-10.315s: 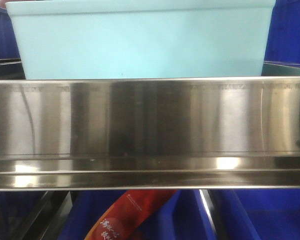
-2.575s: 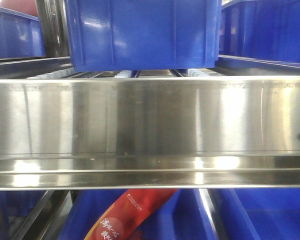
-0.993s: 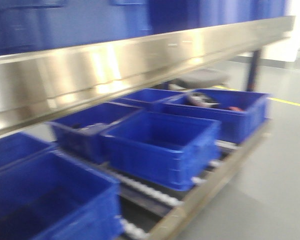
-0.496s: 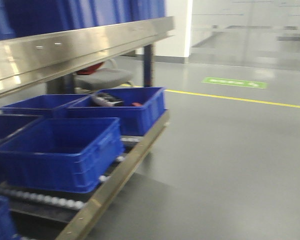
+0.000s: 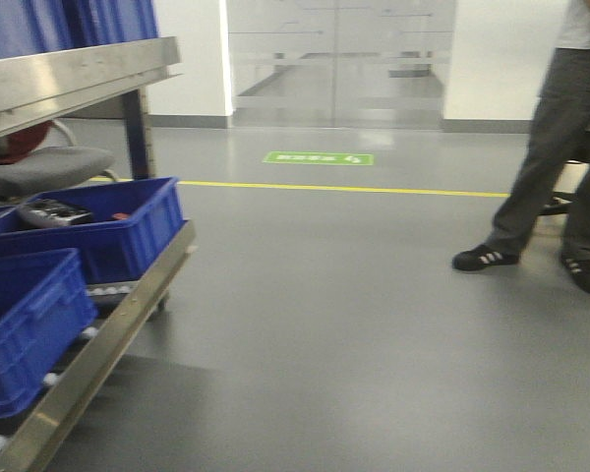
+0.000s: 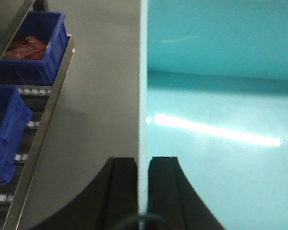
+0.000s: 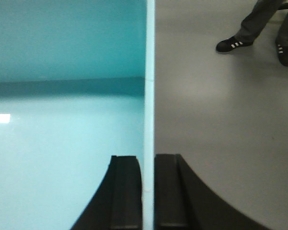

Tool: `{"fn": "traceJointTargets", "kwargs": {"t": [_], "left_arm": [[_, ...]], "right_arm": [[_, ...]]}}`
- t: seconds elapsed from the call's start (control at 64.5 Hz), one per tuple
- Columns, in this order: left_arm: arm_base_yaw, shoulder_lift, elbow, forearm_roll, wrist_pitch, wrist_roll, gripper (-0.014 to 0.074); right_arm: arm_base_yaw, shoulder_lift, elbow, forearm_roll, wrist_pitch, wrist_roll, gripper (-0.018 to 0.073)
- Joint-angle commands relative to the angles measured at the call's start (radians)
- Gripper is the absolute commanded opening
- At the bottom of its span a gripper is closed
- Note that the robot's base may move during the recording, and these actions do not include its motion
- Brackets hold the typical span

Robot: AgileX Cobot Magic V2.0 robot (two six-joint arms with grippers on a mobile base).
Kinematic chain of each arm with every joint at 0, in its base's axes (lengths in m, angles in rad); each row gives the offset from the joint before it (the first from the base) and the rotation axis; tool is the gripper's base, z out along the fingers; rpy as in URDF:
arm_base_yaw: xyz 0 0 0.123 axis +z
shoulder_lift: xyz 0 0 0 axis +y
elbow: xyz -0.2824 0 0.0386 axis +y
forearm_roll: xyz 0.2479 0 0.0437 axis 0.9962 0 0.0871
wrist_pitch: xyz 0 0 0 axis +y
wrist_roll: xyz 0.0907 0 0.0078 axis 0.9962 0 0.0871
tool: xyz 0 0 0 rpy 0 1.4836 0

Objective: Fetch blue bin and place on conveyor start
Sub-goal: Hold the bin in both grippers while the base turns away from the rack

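Open side up above the grey floor (image 5: 324,295), the blue bin (image 6: 221,96) spans between both arms; its long axis cannot be told. The left gripper (image 6: 143,160) is clamped on one side wall, the right gripper (image 7: 149,158) on the opposite wall. Since half a second ago the steel rack (image 5: 69,69) has slid to the front view's left edge, and a person's legs (image 5: 551,147) now stand at right by a yellow line (image 5: 344,188).

The right tool (image 7: 149,161) pinches the blue bin (image 7: 62,134) wall (a bystander's shoes (image 7: 234,44) beyond).

One blue bin (image 6: 221,96), two tools (image 6: 143,165) (image 7: 149,163)
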Motion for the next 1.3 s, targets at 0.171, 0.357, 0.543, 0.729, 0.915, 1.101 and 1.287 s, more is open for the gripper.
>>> {"fn": "traceJointTargets", "kwargs": {"t": [0.171,0.357,0.543,0.729,0.915,1.101,1.287], "left_arm": [[0.0,-0.016,-0.011,0.037,-0.021,-0.003,-0.0111],[0.0,-0.016,-0.011,0.037,-0.021,-0.003,-0.0111],[0.0,-0.016,-0.011,0.037,-0.021,-0.003,-0.0111],[0.0,-0.016,-0.011,0.037,-0.023,-0.003,-0.0111],[0.0,-0.016,-0.011,0.037,-0.023,-0.003,-0.0111],[0.0,-0.016,-0.011,0.037,-0.023,-0.003,-0.0111],[0.0,-0.016,-0.011,0.037,-0.023,-0.003,-0.0111]], "right_arm": [[-0.001,-0.015,-0.016,-0.046,-0.015,-0.003,-0.0163],[-0.001,-0.015,-0.016,-0.046,-0.015,-0.003,-0.0163],[-0.001,-0.015,-0.016,-0.046,-0.017,-0.003,-0.0163],[-0.001,-0.015,-0.016,-0.046,-0.024,-0.003,-0.0163],[-0.001,-0.015,-0.016,-0.046,-0.031,-0.003,-0.0163],[-0.001,-0.015,-0.016,-0.046,-0.033,-0.003,-0.0163],[-0.001,-0.015,-0.016,-0.046,-0.033,-0.003,-0.0163]]}}
